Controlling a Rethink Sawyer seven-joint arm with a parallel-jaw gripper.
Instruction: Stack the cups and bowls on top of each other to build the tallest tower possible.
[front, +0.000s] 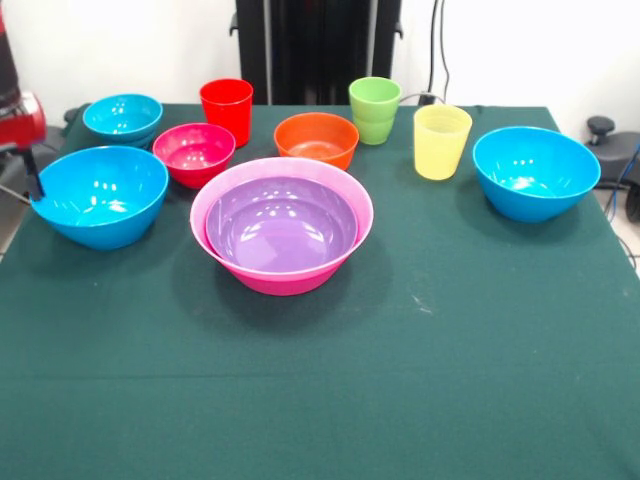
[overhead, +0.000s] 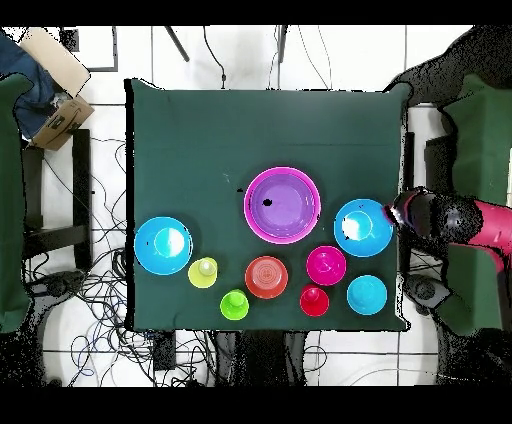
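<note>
At the table's middle stands the tower: the large pink bowl (front: 285, 280) (overhead: 250, 216) with the purple bowl (front: 283, 225) (overhead: 284, 204) nested in it. Apart on the cloth are two blue bowls (front: 100, 195) (front: 535, 172), a cyan bowl (front: 122, 117), a magenta bowl (front: 194, 152) and an orange bowl (front: 316, 138). The red cup (front: 227, 110), green cup (front: 375, 110) and yellow cup (front: 441, 141) stand upright behind them. My gripper (front: 35, 185) (overhead: 393, 213) is at the outer rim of one blue bowl (overhead: 362, 228), at the table's side edge.
A dark green cloth (front: 450, 350) covers the table. The red and black arm (overhead: 455, 220) reaches in from beyond the table's edge. Cables, a cardboard box (overhead: 60, 115) and chairs surround the table.
</note>
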